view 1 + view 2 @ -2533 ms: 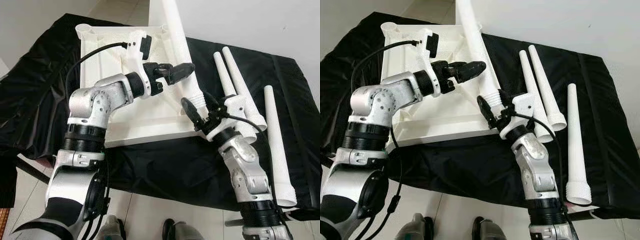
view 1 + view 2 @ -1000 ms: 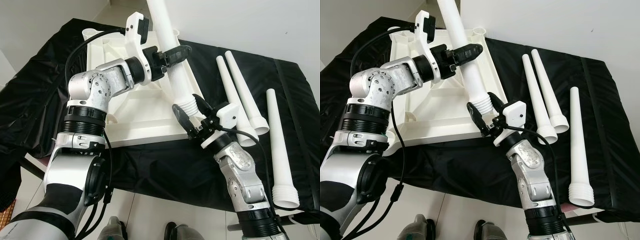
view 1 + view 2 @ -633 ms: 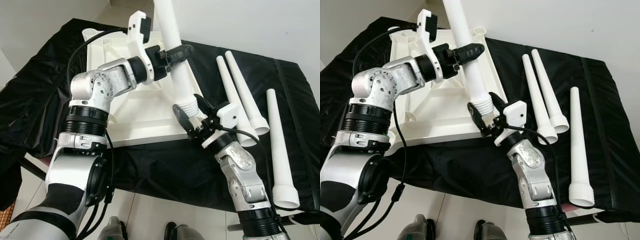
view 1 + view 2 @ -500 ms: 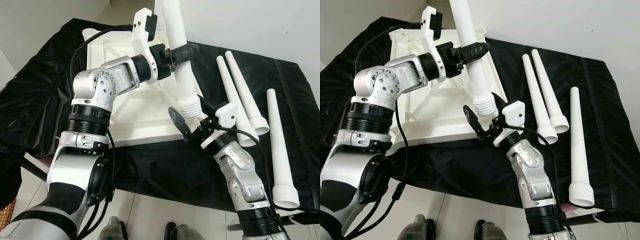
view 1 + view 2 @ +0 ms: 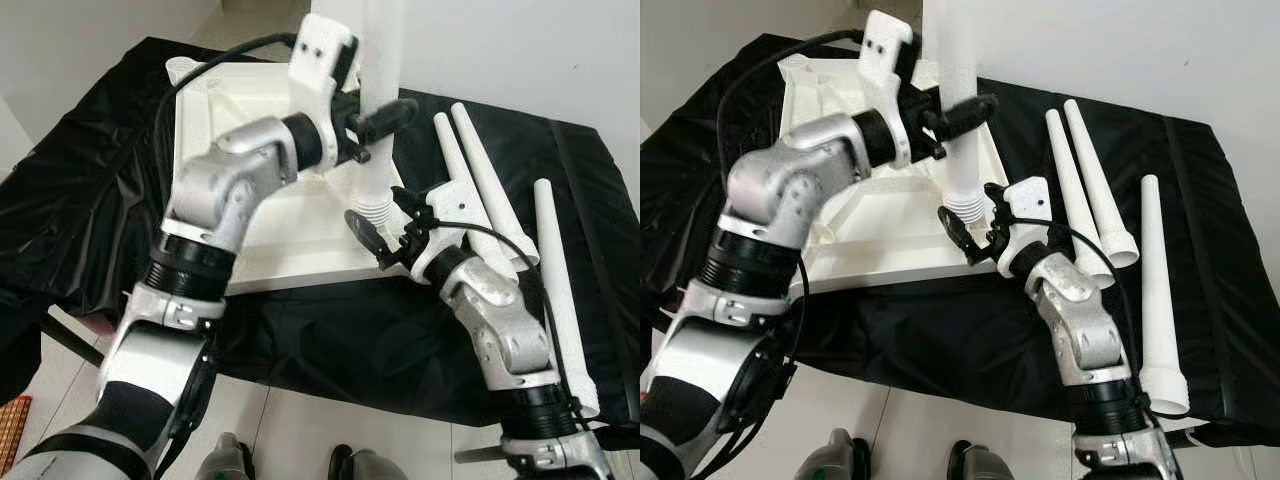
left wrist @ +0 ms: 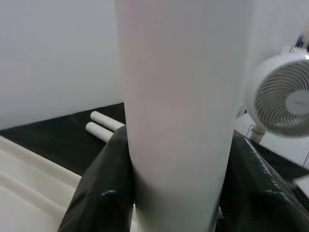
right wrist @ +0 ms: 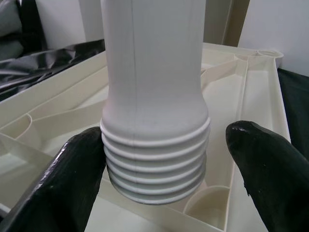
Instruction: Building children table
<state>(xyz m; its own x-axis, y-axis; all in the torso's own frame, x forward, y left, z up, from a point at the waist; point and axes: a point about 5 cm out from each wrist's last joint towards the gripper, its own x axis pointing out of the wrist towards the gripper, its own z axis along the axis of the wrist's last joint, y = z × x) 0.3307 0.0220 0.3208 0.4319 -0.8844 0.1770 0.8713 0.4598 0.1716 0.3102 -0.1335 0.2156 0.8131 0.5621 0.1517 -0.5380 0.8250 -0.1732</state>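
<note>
White table leg (image 5: 380,60) clamped by left gripper (image 5: 385,118); right gripper (image 7: 159,179) spread wide beside its threads

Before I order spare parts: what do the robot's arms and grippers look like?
Both arms are silver metal with ribbed black joint rings. The left gripper and right gripper each have two long glossy black fingers, a white plastic camera bracket at the wrist, and a loose black cable.

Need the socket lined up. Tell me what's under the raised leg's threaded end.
Under the leg lies the upturned tabletop, with a round corner socket just beside the thread. The spot directly beneath is covered by the leg.
</note>
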